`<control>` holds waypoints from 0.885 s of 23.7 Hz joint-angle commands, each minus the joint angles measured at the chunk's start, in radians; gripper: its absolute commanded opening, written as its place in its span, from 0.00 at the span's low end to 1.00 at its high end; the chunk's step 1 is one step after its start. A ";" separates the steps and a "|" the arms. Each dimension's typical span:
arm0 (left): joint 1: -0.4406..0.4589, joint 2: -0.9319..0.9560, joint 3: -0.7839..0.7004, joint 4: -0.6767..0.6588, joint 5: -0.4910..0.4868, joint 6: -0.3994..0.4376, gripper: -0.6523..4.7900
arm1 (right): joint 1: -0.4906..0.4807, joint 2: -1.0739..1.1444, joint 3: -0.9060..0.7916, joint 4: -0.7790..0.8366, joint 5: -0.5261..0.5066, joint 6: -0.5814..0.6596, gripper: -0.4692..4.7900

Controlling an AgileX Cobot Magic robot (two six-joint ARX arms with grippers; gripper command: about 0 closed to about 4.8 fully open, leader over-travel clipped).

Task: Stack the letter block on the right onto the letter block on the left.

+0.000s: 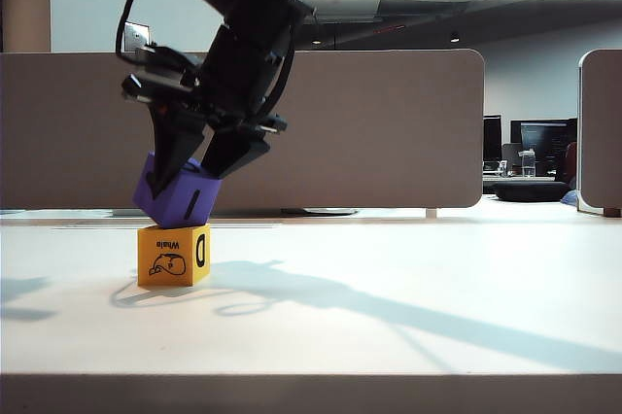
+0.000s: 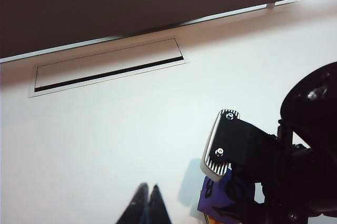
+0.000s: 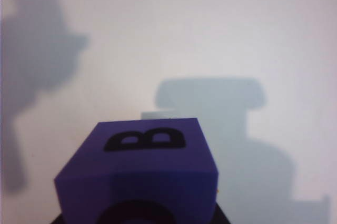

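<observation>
purple block (image 1: 175, 192) sits tilted in the right gripper (image 1: 199, 176), clamped between both fingers, one lower corner touching or just above the top of the yellow block (image 1: 175, 255), which rests on the table (image 1: 408, 307) at the left of the exterior view. right arm reaches across to that side. right wrist view shows the purple block (image 3: 139, 174) close up, "b" face toward the camera. left gripper (image 2: 147, 205) hovers near over bare table, tips together, holding nothing; its view catches the right gripper's ribbed finger (image 2: 218, 148) on the purple block (image 2: 218, 197). block looks light, rigid, probably foam or wood, smooth flat faces so could slip if squeezed loosely. best hold is on two opposite flat sides, near the middle, as now. tilt needs levelling before release or it may slide off.
</observation>
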 commanded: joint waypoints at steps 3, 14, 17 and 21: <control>0.000 -0.004 0.004 0.005 0.000 0.008 0.11 | 0.001 0.006 0.005 -0.005 0.026 -0.021 0.47; 0.000 -0.004 0.004 0.005 0.001 0.008 0.11 | -0.005 0.006 0.005 0.011 0.045 -0.022 0.81; 0.000 -0.004 0.004 0.005 0.001 0.008 0.11 | -0.006 0.006 0.006 0.011 0.045 -0.021 0.81; 0.000 -0.004 0.004 0.005 0.001 0.007 0.11 | -0.006 0.006 0.016 0.008 0.045 -0.019 0.81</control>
